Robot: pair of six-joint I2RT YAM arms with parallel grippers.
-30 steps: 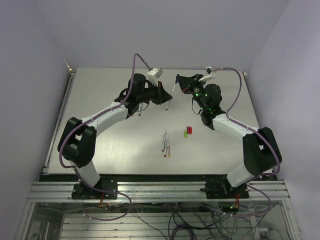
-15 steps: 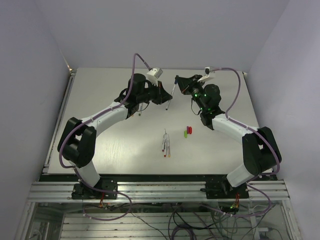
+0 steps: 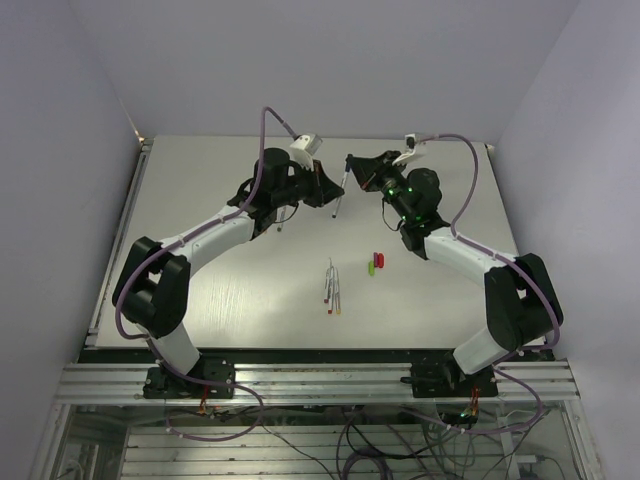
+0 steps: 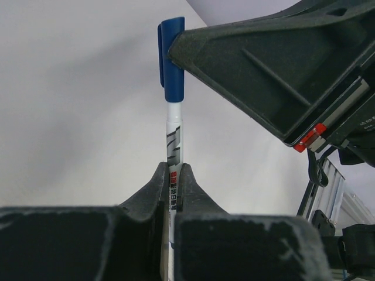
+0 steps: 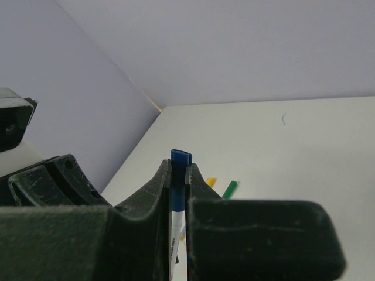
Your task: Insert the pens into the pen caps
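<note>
Left gripper (image 4: pixel 174 171): pinching pen (image 4: pixel 174 137) by barrel, held above far counter (image 3: pixel 200 210).
Right gripper (image 5: pixel 179 171): pinching blue cap (image 5: pixel 180 165) on pen's end.
Other pens (image 3: pixel 333 287): lying mid counter, caps (image 3: pixel 375 263) near.

the left gripper (image 3: pixel 334 200) and right gripper (image 3: pixel 350 166) meet at the upper centre, a held pen (image 3: pixel 341 190) and its blue cap (image 4: pixel 171 58) bridging them. mid-frame, loose pens (image 3: pixel 332 288) and caps (image 3: pixel 375 263) lie clear of the grippers; we see bare surface (image 3: pixel 250 300) left of them.
</note>
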